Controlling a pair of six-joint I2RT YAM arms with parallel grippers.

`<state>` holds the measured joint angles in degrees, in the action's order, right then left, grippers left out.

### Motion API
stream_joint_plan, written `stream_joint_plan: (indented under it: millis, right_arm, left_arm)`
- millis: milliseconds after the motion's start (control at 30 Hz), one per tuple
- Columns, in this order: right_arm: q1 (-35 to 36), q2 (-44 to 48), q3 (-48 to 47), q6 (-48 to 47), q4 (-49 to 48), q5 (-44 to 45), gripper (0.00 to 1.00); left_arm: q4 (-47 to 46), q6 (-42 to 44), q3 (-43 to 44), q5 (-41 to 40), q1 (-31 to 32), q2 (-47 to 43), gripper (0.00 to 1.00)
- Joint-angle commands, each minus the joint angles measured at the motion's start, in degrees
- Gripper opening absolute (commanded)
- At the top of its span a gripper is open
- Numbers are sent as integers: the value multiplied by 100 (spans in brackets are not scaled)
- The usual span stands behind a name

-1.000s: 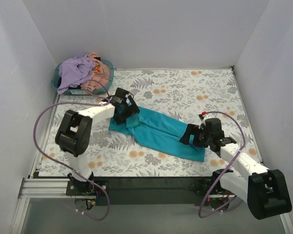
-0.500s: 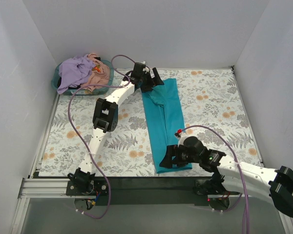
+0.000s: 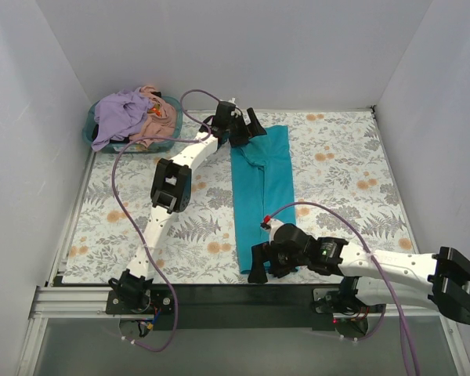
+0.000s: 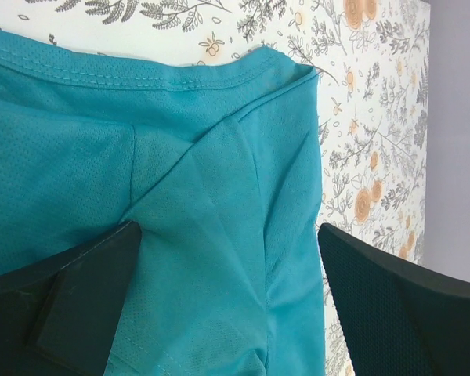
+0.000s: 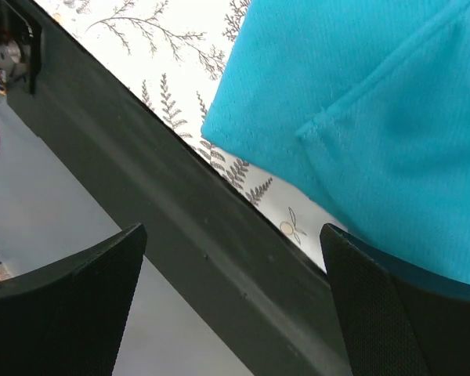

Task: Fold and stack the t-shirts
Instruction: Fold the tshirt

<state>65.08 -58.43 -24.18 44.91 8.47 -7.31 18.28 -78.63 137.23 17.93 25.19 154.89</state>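
The teal-blue t-shirt [image 3: 262, 188] lies folded into a long narrow strip running from the far side to the table's front edge. My left gripper [image 3: 241, 129] is at its far end, open, with the jaws wide on either side of the teal cloth [image 4: 204, 196] near the collar seam. My right gripper [image 3: 258, 262] is at the shirt's near left corner [image 5: 376, 94], open and empty, hanging over the table's black front edge [image 5: 180, 235]. The lavender shirt [image 3: 117, 110] and the peach-pink shirt [image 3: 158, 121] lie crumpled in the basket.
The teal plastic basket [image 3: 175, 124] stands at the far left corner. The floral table cloth [image 3: 337, 172] covers the table. White walls close in the left, far and right sides. The left arm stretches along the shirt's left side.
The teal shirt went from lying slantwise across the table to lying lengthwise, far to near. The left gripper reached far; the right gripper moved to the near left, over the front edge.
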Motion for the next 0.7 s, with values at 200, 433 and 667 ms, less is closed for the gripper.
stream_joint_plan:
  millis: [200, 433, 667]
  right_arm:
    - [84, 683, -1132, 45, 1420, 1943, 98]
    - [40, 1387, -1176, 352, 2114, 2961, 98]
    - [-389, 1686, -1019, 430, 2976, 3245, 98]
  left_arm:
    - [255, 137, -336, -343, 82, -818, 98]
    - [911, 392, -1668, -483, 319, -2628, 98]
    - [914, -256, -5688, -2266, 1338, -5343, 98]
